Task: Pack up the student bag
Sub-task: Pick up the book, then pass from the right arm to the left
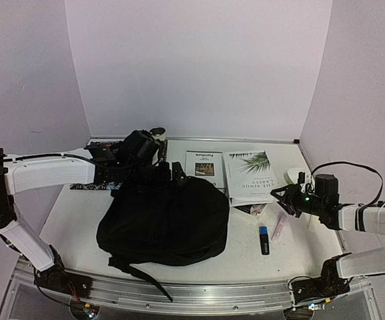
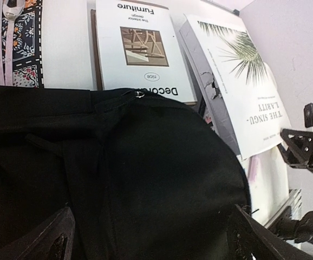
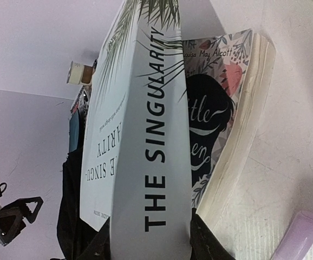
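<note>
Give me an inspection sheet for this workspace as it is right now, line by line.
Surface: white table, metal rail along its near edge.
Job's things: white book; student bag lies slumped at centre.
Clutter: Furniture book, floral book beneath the white book, marker, lilac tube, patterned cloth.
Grippers: left gripper open above the bag; right gripper closed on the white book's spine.
Cables: black loop beside the right arm.
Surroundings: plain pale walls.

One black backpack (image 1: 166,220), three books (image 1: 249,175), one lilac tube (image 1: 279,227), one blue-capped marker (image 1: 264,239)
</note>
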`<state>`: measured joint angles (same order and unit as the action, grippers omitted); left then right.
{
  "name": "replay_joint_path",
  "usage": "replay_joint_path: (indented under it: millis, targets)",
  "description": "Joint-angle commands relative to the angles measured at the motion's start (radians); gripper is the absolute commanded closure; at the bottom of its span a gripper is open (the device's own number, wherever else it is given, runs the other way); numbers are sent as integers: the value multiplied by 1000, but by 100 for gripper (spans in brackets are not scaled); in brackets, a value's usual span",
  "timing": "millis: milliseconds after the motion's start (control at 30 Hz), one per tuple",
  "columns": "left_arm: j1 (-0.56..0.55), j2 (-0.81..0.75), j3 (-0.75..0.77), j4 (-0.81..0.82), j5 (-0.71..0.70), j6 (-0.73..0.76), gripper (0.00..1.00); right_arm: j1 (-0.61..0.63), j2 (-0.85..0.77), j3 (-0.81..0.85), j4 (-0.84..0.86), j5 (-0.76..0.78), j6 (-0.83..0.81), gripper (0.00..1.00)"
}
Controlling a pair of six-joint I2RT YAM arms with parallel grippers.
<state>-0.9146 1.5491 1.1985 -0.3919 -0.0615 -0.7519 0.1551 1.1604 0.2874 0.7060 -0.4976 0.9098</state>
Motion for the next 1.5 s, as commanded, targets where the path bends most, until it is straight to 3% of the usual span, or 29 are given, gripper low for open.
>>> replay_joint_path:
  millis: [0,200,500,800,1467]
  targets:
    - [16,14,50,81,29,-74,1,-1,-81,12,27,-52,35,73]
    - [50,33,25,234,140,-176,0,-1,-152,57,-18,-101,39,72]
    - [73,164,164,319,232,-200,1,0,-206,104,-46,-209,34,73]
    - [99,283,214,513,342,-313,1,0,-252,134,-57,-285,51,72]
    - [103,354,243,656,384,-429,1,1,-279,155,-60,-335,57,71]
